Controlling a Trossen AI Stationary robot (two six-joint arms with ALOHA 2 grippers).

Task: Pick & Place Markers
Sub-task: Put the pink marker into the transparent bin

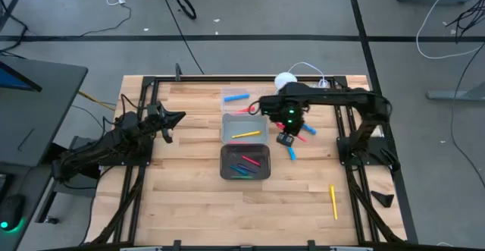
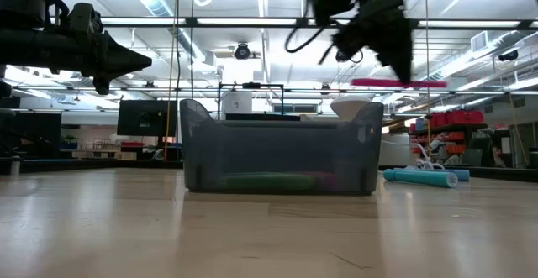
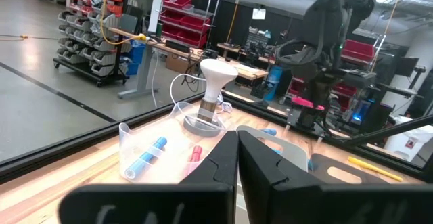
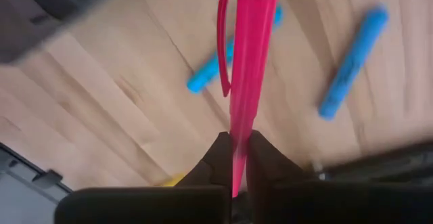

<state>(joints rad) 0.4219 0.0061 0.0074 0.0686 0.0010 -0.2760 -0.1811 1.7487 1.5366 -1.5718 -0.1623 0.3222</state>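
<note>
My right gripper (image 1: 287,136) hangs over the table right of the grey trays, shut on a pink marker (image 4: 250,68) that is lifted clear (image 2: 399,82). Two blue markers (image 4: 352,61) (image 4: 203,75) lie flat on the wood below it. The near dark tray (image 1: 224,174) holds several markers. The middle grey tray (image 1: 224,136) holds a yellow marker (image 1: 245,134). A clear tray (image 3: 125,139) holds a blue marker (image 3: 145,158); a red marker (image 3: 195,154) lies beside it. One more yellow marker (image 1: 333,202) lies near the right front. My left gripper (image 1: 173,119) waits, shut, left of the trays. My right gripper pinches the pink marker's shaft (image 4: 238,139) between its two fingers (image 4: 260,160), coming from above and pointing down. The fingers lie across the marker. It sits level and clear of the table (image 2: 370,82), its clip (image 4: 222,41) showing on one side.
A white-domed metal cylinder (image 1: 284,79) stands at the far edge behind the trays, with a white cable. Black frame rails (image 1: 148,99) run along both sides of the table. Bare wood lies in front of the trays and to their left.
</note>
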